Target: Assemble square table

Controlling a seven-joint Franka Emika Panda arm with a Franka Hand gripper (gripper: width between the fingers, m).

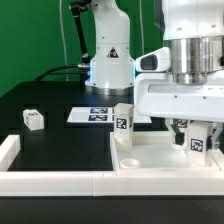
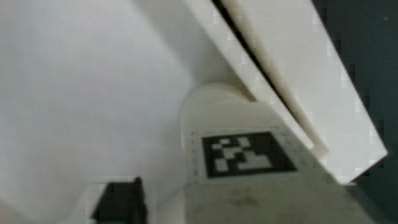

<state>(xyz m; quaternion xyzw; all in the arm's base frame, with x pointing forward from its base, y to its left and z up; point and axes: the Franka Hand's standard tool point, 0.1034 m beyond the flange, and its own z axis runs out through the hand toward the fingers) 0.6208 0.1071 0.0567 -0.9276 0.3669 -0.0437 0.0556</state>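
**Square table, in loose parts.**

- **Tabletop** (image 1: 150, 158): a large flat white slab that lay on the black table (image 1: 60, 140) at the lower right of the exterior view. It sat against the white L-shaped rail (image 1: 50, 180), which I judged was bracing it while legs went in.
- **First leg** (image 1: 122, 118): a small white block that stood upright at the slab's far left corner, tag facing the camera. I could not tell whether it was seated in a socket.
- **Second leg** (image 1: 33, 118): loose at mid-left, well apart from the slab.
- **Third leg** (image 1: 197, 147): upright over the slab's right side, between the jaws of my gripper (image 1: 196, 138). The wrist view showed its black-and-white tag (image 2: 240, 153) and one dark finger (image 2: 121, 200) beside it.
- **Gripper**: the jaws stood partway, either side of that leg. They had not gripped it yet.
- **Marker board** (image 1: 95, 115): flat at centre, untouched.
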